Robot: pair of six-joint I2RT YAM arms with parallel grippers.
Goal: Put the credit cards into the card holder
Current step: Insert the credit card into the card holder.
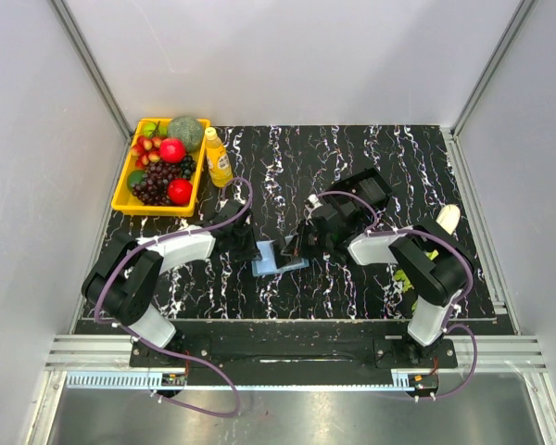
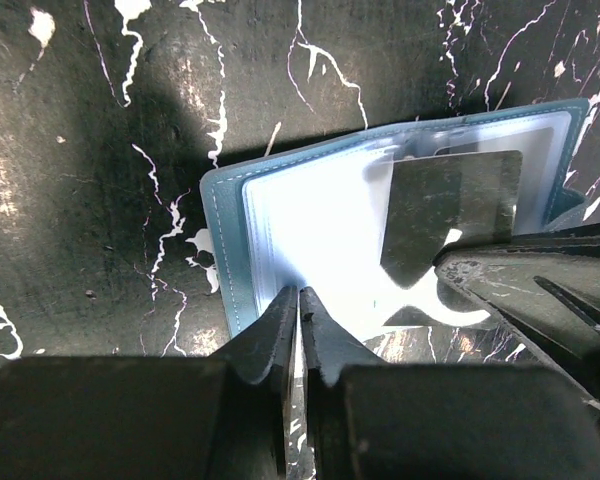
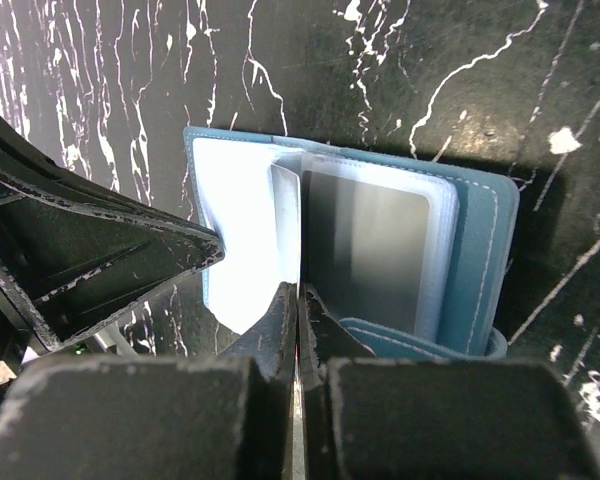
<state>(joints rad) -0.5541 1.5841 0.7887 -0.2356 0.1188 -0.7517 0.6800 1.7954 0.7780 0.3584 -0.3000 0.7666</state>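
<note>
Judging by the look of it, the soft blue stitched fold-open card holder (image 1: 276, 260) is light and floppy. It's lying open on the black white-veined tabletop (image 2: 100, 200) between the two arms, thin clear sleeves fanned up inside. One flat grey credit card (image 3: 365, 245) looks tucked in a sleeve; stiff and slick, probably easiest taken by a short edge. Left gripper (image 2: 298, 300) is nipping the holder's near edge, a decent spot to pin it down. Right gripper (image 3: 298, 298) has its fingers pressed tight together at the foot of a clear leaf — can't tell if it's actually got it.
</note>
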